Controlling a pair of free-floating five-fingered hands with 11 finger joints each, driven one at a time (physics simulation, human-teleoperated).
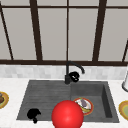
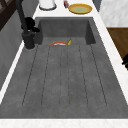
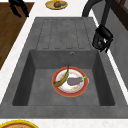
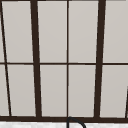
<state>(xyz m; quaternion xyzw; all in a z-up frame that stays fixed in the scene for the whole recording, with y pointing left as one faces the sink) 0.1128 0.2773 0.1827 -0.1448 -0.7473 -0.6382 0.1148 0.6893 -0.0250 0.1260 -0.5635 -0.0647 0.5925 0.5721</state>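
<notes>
My right hand hovers at the back of the sink, close against the right side of the black faucet. Its fingers are curled; I cannot tell whether they touch the stem. The same hand covers the faucet's base in the right side view and sits beside the stem in the left side view. My left hand hangs in front of the counter, short of the drainboard, fingers relaxed and pointing down, holding nothing. In the basin lies a red-rimmed plate with a banana and an eggplant.
A big red ball is in front of the sink, nearer to me. A yellow plate lies on the right counter with a white container behind it. A plate of brown food is on the left counter. The ribbed drainboard lies left of the basin.
</notes>
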